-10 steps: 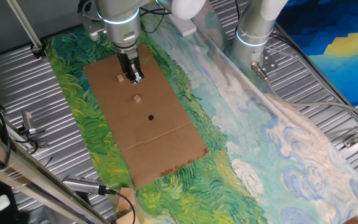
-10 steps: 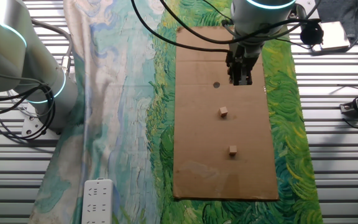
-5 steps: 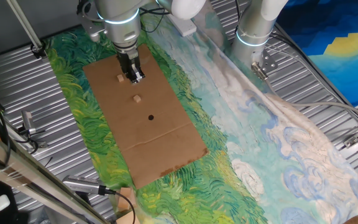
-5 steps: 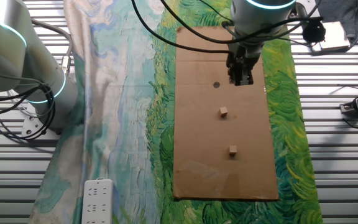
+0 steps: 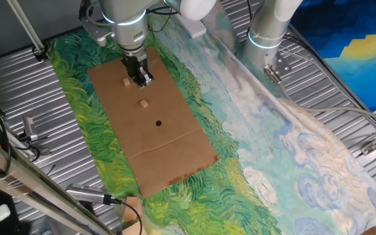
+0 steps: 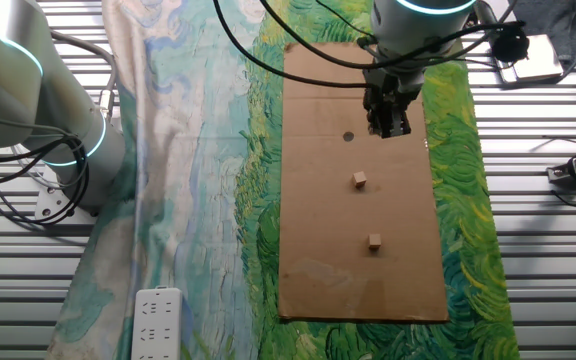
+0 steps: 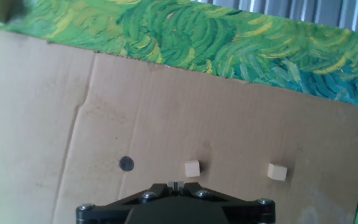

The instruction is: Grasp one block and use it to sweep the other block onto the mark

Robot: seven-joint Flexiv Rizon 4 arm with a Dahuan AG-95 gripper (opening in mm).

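Observation:
Two small tan cubes lie on a brown cardboard sheet (image 5: 175,147). One cube (image 5: 143,103) lies near the round black mark (image 5: 158,123); the other cube (image 5: 126,81) lies farther from it. In the hand view the mark (image 7: 126,163), the near cube (image 7: 192,168) and the far cube (image 7: 277,172) sit in a row. The other fixed view shows the mark (image 6: 347,137) and both cubes (image 6: 359,179) (image 6: 374,241). My gripper (image 5: 140,78) (image 6: 388,124) (image 7: 176,185) hangs above the cardboard, its fingers shut together and empty, touching no cube.
The cardboard lies on a green and blue painted cloth (image 5: 240,176) over a ribbed metal table (image 5: 38,117). A second robot base (image 5: 266,32) stands at the back. A white power strip (image 6: 156,320) lies on the cloth. Cables and clamps sit along the table edges.
My gripper has turned slightly in place above the cardboard. The cubes and the mark have not moved.

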